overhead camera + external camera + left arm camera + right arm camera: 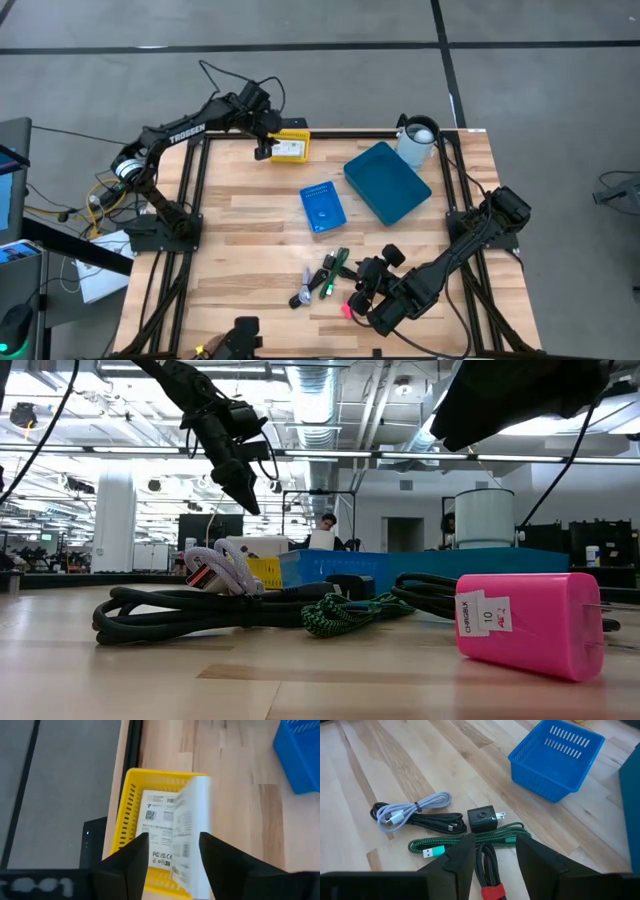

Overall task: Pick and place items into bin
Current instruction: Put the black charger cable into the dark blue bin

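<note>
- Two risks noted, nearest first. The right gripper [495, 840], lower right of the high view, hangs well above the cable heap with fingers apart, pointing toward a black cable with a red tie [487, 865].
- That cable lies against the green braided cable [510, 831] and close to the black charger plug [481, 818]. Closing down there could lift a tangle rather than a single item.
- The pink charger [530, 622] sits just beside this arm, at lower right of the low view. A sweep of the wrist could knock it.
- Far side, upper left of the high view: the left gripper [172, 837] is above the yellow basket [131, 795], fingers apart and pointing down.
- A white printed packet [195, 820] shows blurred between them, near the basket's inner rim. It may catch the edge or land tilted on the packet lying flat inside [160, 827].
</note>
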